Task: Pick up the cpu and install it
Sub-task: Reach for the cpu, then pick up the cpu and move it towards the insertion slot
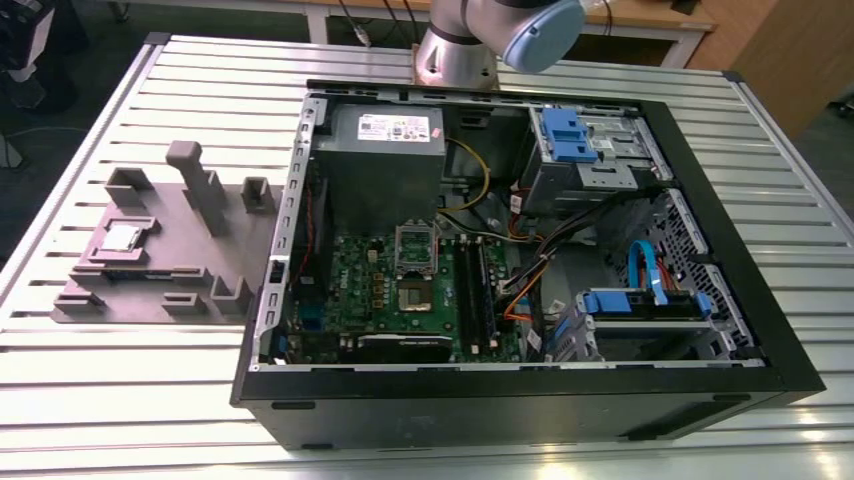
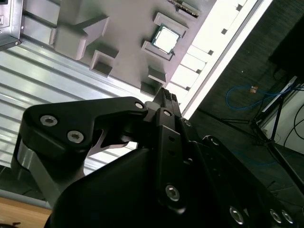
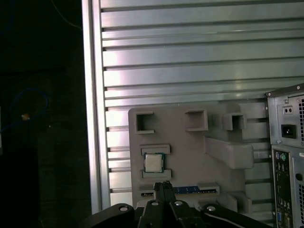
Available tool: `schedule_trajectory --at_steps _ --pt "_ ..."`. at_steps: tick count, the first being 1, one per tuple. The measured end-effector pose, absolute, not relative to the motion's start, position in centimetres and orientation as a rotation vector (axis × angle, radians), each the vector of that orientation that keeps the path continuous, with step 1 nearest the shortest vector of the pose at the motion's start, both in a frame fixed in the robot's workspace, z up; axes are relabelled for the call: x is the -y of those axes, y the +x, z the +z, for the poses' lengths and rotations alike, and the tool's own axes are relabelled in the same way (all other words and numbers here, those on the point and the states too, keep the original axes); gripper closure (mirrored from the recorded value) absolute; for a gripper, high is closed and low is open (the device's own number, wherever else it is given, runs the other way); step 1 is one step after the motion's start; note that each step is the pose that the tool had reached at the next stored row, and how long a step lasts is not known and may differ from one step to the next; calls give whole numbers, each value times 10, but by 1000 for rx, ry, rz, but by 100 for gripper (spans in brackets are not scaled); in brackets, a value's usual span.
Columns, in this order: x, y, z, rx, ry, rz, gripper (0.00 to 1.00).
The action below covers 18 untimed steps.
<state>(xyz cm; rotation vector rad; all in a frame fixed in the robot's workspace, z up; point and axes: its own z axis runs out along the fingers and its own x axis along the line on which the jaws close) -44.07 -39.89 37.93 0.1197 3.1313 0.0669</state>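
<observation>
The cpu (image 1: 124, 237) sits in its pocket on the grey holder (image 1: 160, 272), at the exterior view's left of the open computer case (image 1: 534, 405). In the first wrist view the gripper (image 3: 164, 185) hangs clear of it, tips aimed just short of the chip. The fingers look pressed together, empty, though little of them shows.

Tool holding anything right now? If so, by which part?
Nothing is held. The cpu lies in its pocket on the grey fixture, and the tool is not touching it.
</observation>
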Motion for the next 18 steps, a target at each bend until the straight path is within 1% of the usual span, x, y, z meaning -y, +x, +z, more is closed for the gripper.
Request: schedule_trajectory --at_steps 18 --pt "399 -442 379 -3131 120 67 89"
